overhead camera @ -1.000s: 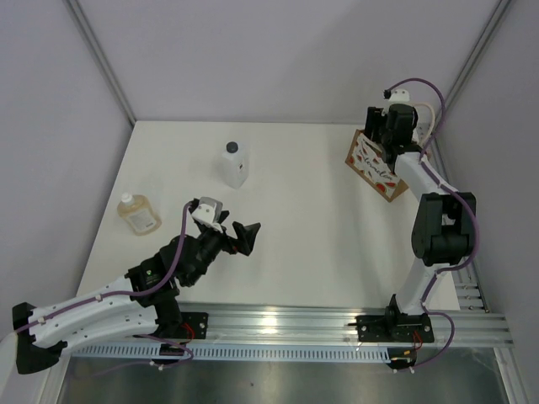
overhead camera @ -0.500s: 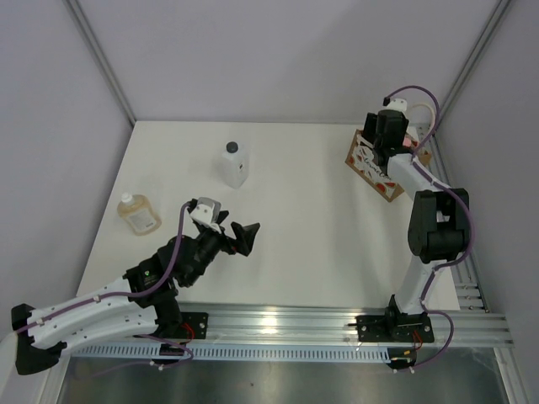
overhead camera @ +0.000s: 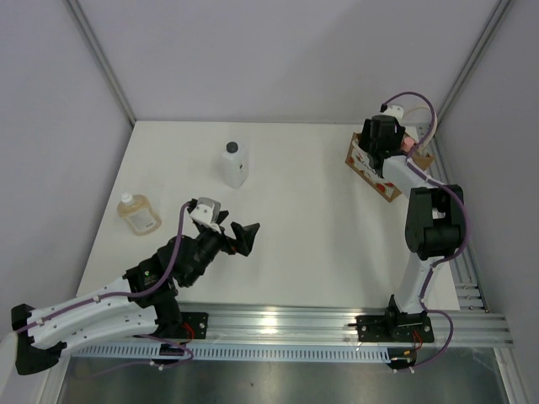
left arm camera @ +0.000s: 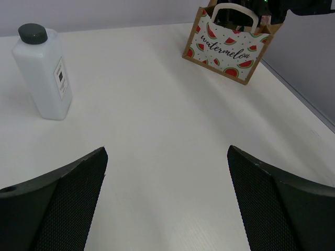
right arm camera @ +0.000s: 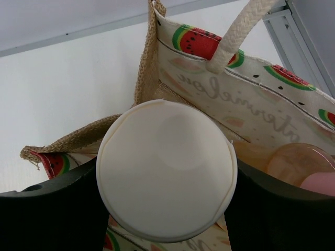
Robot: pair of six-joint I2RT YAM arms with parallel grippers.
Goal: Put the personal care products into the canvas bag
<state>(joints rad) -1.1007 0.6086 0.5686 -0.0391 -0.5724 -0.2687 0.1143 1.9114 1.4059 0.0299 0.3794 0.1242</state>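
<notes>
My right gripper (overhead camera: 381,139) is shut on the beige cylinder, whose cream cap (right arm camera: 166,170) fills the right wrist view between the jaws. It hangs over the open mouth of the canvas bag (overhead camera: 372,170), which has a watermelon print and rope handles (right arm camera: 238,36). The orange bottle with its pink cap (right arm camera: 309,170) lies inside the bag. The white bottle with a black cap (overhead camera: 235,164) stands at the back centre of the table. The amber flask (overhead camera: 138,213) lies at the left. My left gripper (overhead camera: 244,236) is open and empty, well above the table. The white bottle (left arm camera: 43,73) and the bag (left arm camera: 227,49) lie ahead of it.
The bag stands near the right table edge, beside the right wall (overhead camera: 488,126). The metal rail (overhead camera: 337,324) runs along the near edge. White tabletop (overhead camera: 303,219) lies between the two arms.
My right gripper has moved down and toward the near side over the bag with the beige cylinder in it. The left arm has not moved.
</notes>
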